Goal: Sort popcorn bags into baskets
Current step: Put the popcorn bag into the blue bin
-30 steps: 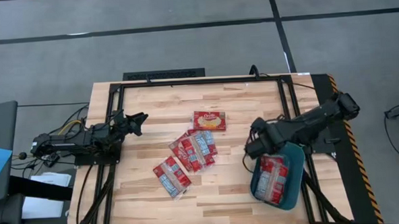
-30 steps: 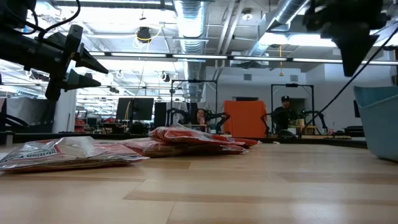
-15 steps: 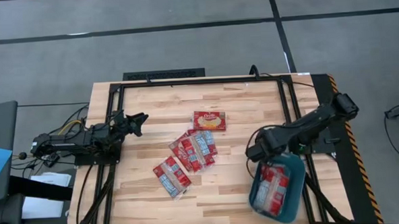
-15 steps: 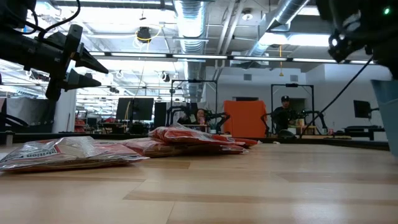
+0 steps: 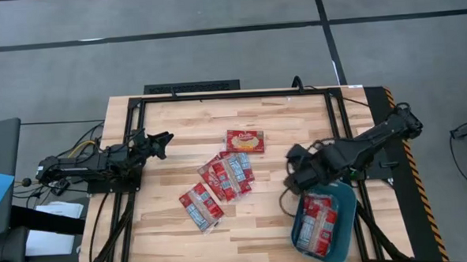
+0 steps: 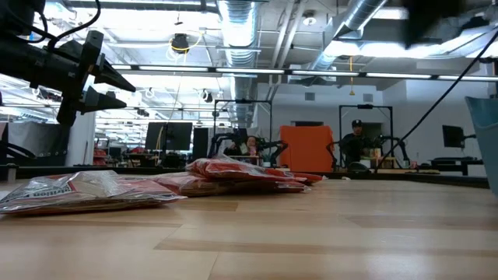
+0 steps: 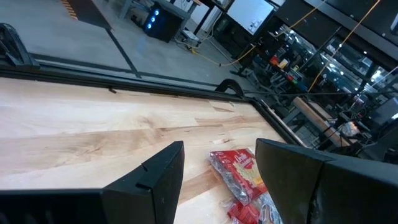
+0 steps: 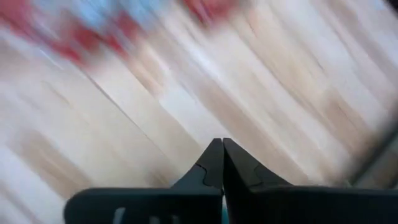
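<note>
Several red popcorn bags (image 5: 227, 175), fine printing unreadable

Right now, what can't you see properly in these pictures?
- How many packets lie in the blue basket: the high view shows them too small to count.
- The packets in the right wrist view: only red blur from motion.
- The basket in the low view: cut off by the right edge.
- The fine printing on the packets: too small in every view.

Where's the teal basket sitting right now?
In the high view, the teal basket sits at the table's near right corner, just below the right gripper, with popcorn bags inside it.
</note>
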Motion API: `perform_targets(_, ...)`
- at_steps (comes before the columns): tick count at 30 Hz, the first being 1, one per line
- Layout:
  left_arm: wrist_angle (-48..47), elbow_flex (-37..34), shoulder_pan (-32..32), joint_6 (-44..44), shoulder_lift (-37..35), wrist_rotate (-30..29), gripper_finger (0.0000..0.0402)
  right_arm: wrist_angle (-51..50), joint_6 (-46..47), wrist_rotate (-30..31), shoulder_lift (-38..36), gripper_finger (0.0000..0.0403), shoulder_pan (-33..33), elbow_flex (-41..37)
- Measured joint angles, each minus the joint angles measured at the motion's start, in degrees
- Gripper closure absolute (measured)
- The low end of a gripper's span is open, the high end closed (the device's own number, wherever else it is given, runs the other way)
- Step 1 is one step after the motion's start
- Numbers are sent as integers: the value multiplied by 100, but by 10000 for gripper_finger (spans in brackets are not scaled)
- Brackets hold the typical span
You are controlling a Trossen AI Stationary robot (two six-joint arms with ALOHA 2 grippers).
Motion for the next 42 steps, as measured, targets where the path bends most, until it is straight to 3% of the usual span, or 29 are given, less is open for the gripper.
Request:
perform_targets(4,0,0,0,-72,0,9,215,1579,-1236,230,153,352,-456,124)
perform_targets(12,2,0,0,-185,0,135,215,2185,-3636,18,1430,231,-1406,95)
perform_targets(16,2,0,0,-154,0,162,215,2789,-4300,-663,2004,162,-2150,112)
perform_targets(20,2,0,0,57,0,164,215,2990,-4947,-1299,2422,127,-2666,101)
perform_targets(27,2,0,0,320,0,165,215,3610,-6197,-1211,2944,122,-2762,115)
perform_targets(32,0,0,0,442,30,183,215,3752,-6358,-151,3507,121,-2754,137)
perform_targets(36,-1,0,4,470,108,187,215,3746,-6176,61,3761,129,-2830,208)
perform_targets(39,1,0,4,452,137,195,215,3633,-5981,86,3806,167,-2819,258)
perform_targets(42,2,0,4,473,136,189,215,3633,-5634,233,3819,243,-2810,252)
